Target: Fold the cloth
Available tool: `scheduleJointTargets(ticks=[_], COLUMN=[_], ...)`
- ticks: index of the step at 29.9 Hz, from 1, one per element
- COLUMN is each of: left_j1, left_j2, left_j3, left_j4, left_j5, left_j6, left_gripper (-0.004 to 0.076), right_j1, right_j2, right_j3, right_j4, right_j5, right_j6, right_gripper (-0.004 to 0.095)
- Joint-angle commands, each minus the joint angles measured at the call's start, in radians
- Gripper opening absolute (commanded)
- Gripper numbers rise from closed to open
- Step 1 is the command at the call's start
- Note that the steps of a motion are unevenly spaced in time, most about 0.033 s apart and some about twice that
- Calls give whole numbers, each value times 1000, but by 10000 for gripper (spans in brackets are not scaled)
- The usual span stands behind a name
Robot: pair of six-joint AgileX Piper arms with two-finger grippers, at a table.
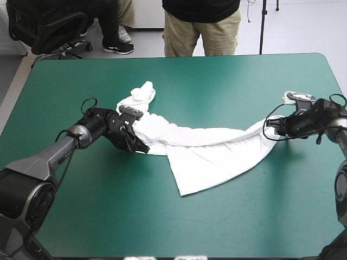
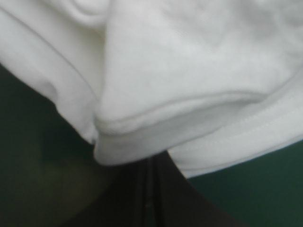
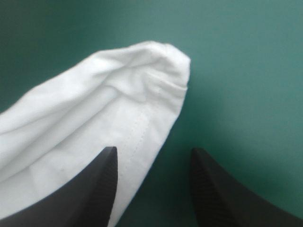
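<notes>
The white T-shirt [image 1: 206, 146] lies stretched in a long band across the middle of the teal-green table, with a flap hanging toward the front edge and a bunched sleeve [image 1: 143, 93] toward the far side. My left gripper [image 1: 142, 147] is at its left end, low on the table. In the left wrist view the black fingers meet under a folded hem of the T-shirt [image 2: 189, 71], so that gripper [image 2: 149, 163] is shut on it. My right gripper [image 1: 272, 130] is at the shirt's right end. There the right gripper [image 3: 152, 158] stands open, and the end of the T-shirt [image 3: 104, 109] lies on the cover ahead of it, overlapping one finger.
The table's right edge [image 1: 339, 86] runs just behind my right arm. The teal-green cover [image 1: 162, 227] stretches from the shirt to the front edge.
</notes>
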Motion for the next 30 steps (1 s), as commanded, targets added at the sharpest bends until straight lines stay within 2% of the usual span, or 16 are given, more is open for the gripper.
scheduleJointTargets(ticks=[1,8,10,12,13,17,21,26,30], left_j1=[-14,-14,-14,-14,-14,-14,-11,-10,-10], left_j2=[13,13,13,13,13,-14,-100,-305,-464], left_j3=[5,5,5,5,5,5,5,-9,-101], left_j4=[-42,-44,-44,-44,-44,-44,-44,20,125], left_j5=[-14,-17,-17,-20,-21,-6,48,144,224], left_j6=[-4,-4,-4,-4,-4,3,21,28,1], left_gripper=[-9,-9,-9,-9,-9,-9,-9,-9,-9], right_j1=[-6,40,54,63,64,62,62,62,62], right_j2=[15,69,69,69,69,21,-109,-316,-483], right_j3=[-28,-29,-29,-29,-29,-29,-29,-45,-104], right_j4=[20,29,28,24,24,15,12,12,20], right_j5=[-36,-19,-19,-19,-19,-26,-9,7,56], right_j6=[-9,-29,-42,-46,-47,-42,-35,-35,-46], right_gripper=[424,216,129,1,-16,-15,-15,-15,-17])
